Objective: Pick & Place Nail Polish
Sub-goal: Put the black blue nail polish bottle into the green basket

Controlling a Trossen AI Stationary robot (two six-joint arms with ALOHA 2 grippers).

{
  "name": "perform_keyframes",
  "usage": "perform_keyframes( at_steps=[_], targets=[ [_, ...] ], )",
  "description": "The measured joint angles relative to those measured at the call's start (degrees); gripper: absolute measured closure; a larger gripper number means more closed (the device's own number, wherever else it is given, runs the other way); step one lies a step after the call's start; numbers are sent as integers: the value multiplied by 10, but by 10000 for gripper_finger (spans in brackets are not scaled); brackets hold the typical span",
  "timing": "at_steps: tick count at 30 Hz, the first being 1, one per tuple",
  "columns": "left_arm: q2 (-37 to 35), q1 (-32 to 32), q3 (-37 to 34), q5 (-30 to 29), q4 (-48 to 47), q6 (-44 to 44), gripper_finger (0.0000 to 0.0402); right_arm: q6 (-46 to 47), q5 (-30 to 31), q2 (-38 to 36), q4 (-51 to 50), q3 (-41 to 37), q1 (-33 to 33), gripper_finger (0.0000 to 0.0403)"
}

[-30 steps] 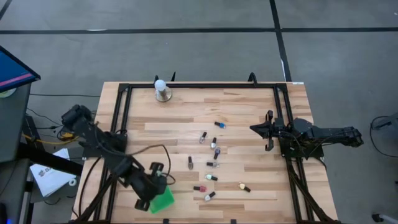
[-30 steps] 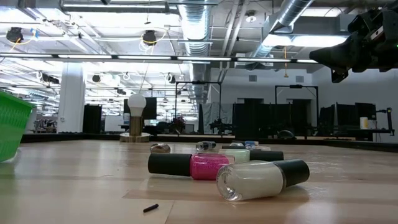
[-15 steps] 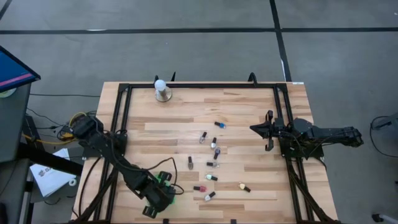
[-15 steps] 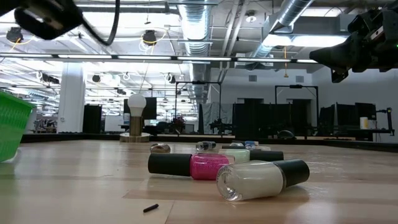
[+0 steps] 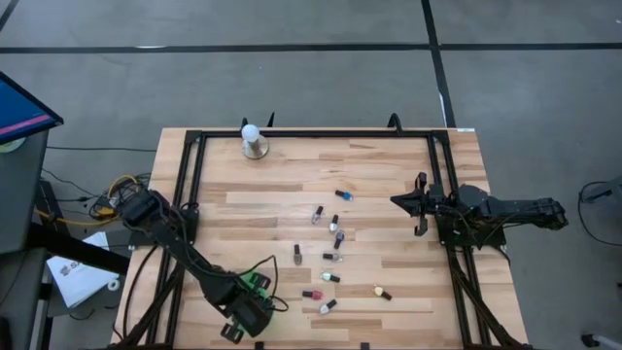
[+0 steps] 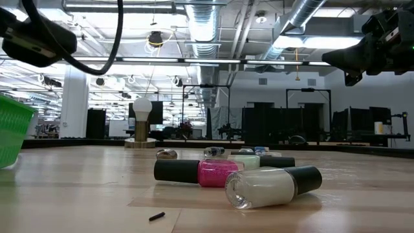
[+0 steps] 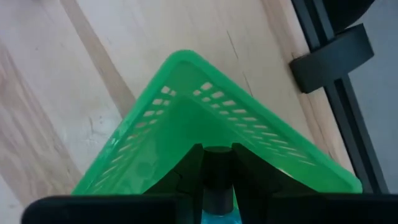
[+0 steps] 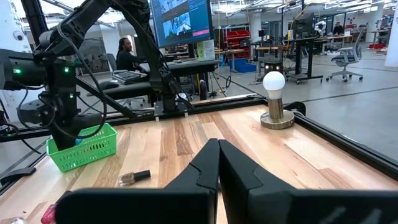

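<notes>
A dark-capped teal bottle [image 7: 217, 208] is pinched by the left gripper [image 7: 217, 186] above a perforated green plastic basket [image 7: 186, 106], visible from both wrists; the right gripper [image 8: 217, 165] is shut, empty.

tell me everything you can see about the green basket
The basket is bright green plastic with slotted, perforated walls and an open top. It sits upright on the wood table at its front left corner. The left end effector hangs right over it, holding a dark-capped teal bottle above its inside. What the basket already holds is hidden.
</notes>
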Motion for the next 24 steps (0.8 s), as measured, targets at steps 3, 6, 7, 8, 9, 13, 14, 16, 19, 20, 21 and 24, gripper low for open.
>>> perform_keyframes(
  at_steps=[3, 6, 7, 8, 9, 13, 14, 16, 19, 20, 21, 24],
  targets=[
    [0, 0, 0, 0, 1, 0, 344, 0, 0, 0, 0, 0, 0, 403],
    [0, 0, 0, 0, 0, 0, 344, 0, 0, 0, 0, 0, 0, 403],
    [0, 0, 0, 0, 0, 0, 344, 0, 0, 0, 0, 0, 0, 403],
    [0, 0, 0, 0, 0, 0, 343, 0, 0, 0, 0, 0, 0, 403],
    [0, 0, 0, 0, 0, 0, 343, 0, 0, 0, 0, 0, 0, 403],
    [0, 0, 0, -1, 0, 0, 332, 0, 0, 0, 0, 0, 0, 403],
    [0, 0, 0, -1, 0, 0, 326, 0, 0, 0, 0, 0, 0, 403],
    [0, 0, 0, -6, 0, -5, 315, 0, 0, 0, 0, 0, 0, 403],
    [0, 0, 0, -27, -1, -26, 299, 0, 0, 0, 0, 0, 0, 403],
    [0, 0, 0, -31, -2, -35, 294, 0, 0, 0, 0, 0, 0, 403],
    [0, 0, 0, -32, -2, -39, 288, 0, 0, 0, 0, 0, 0, 403],
    [-4, 1, 0, -33, -3, -65, 267, 0, 0, 0, 0, 0, 0, 403]
  ],
)
